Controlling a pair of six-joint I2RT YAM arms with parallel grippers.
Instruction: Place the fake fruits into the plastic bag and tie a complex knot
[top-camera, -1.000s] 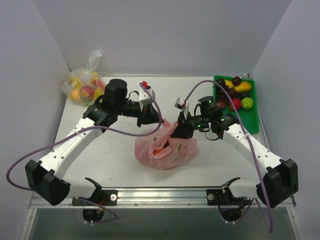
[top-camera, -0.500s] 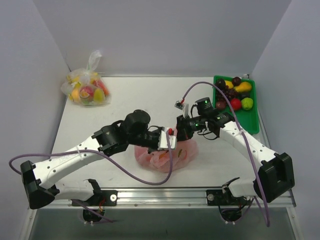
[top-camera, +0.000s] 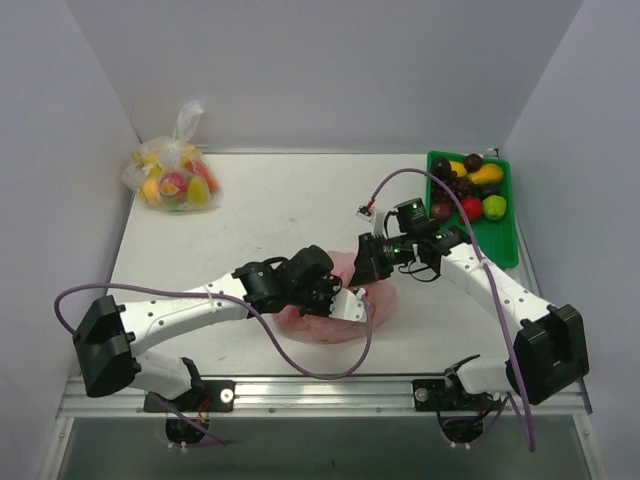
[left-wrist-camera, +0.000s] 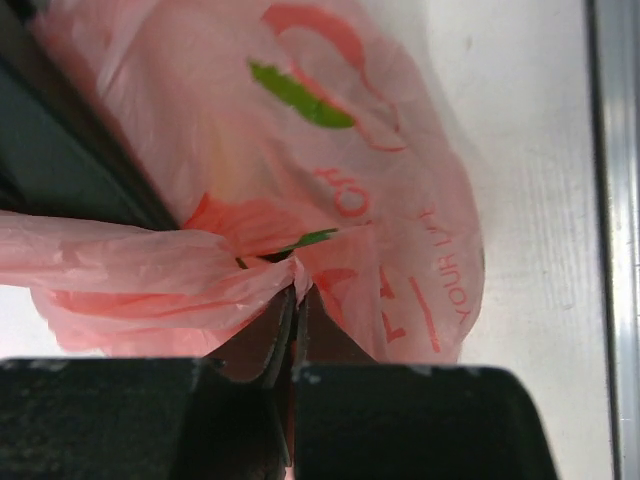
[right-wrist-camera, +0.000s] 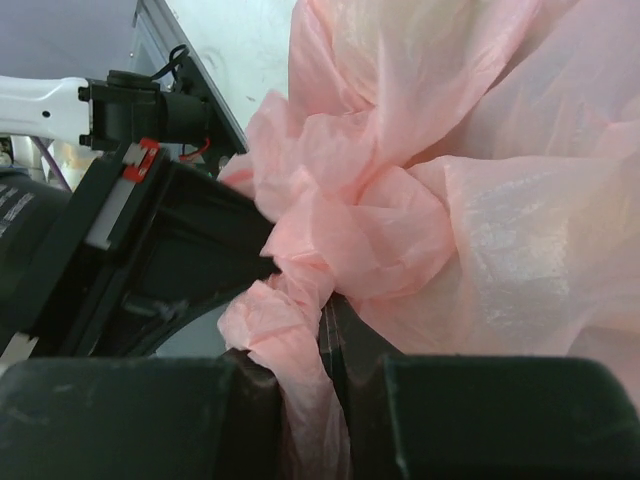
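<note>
- The plastic bag (top-camera: 382, 297) lies mid-bench (top-camera: 250, 220): thin, crinkly film, soft and light, and I judge it slippery and easily torn.
- Best hold, in my judgement: the bunched tails beside the knot (right-wrist-camera: 380, 240).
- Left pincer (left-wrist-camera: 298, 300) is closed on a fold of the bag's film.
- Right pincer (right-wrist-camera: 330, 330) is closed on a tail.

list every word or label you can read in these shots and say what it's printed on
"YOUR LI": red print on the pink plastic bag, seen in the left wrist view. The rest of the phrase runs into a crease.
Other red letters further up the same bag: too creased and cut off to read.
Top and right wrist views: no readable text.
</note>
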